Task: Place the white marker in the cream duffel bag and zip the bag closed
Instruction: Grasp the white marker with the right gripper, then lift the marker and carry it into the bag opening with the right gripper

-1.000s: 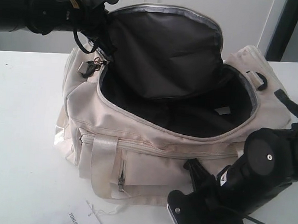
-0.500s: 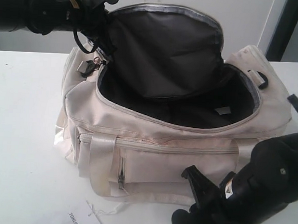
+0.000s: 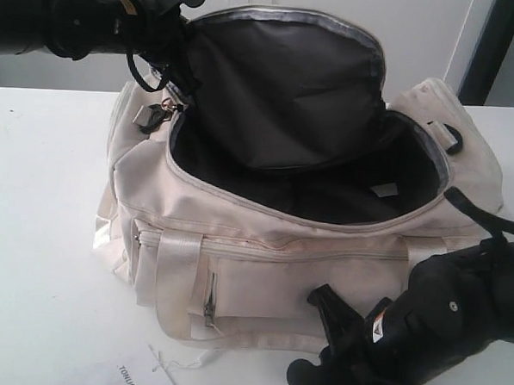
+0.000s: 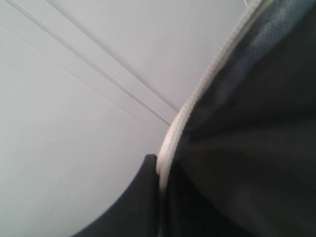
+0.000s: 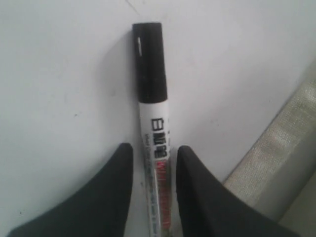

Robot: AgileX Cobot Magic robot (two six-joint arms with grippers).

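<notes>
Toward the rear left of the bench (image 3: 39, 233), the left end effector (image 3: 170, 71) appears clamped on the raised flap of the cream duffel bag (image 3: 261, 270), propping it open. Near the front right corner, the right end effector (image 5: 154, 148) is the nearer one. Narrowly parted, it straddles the white marker (image 5: 153, 116), which lies on the bench with its barrel along the reach and its cap pointing away. In the exterior view the arm hides the marker.
</notes>
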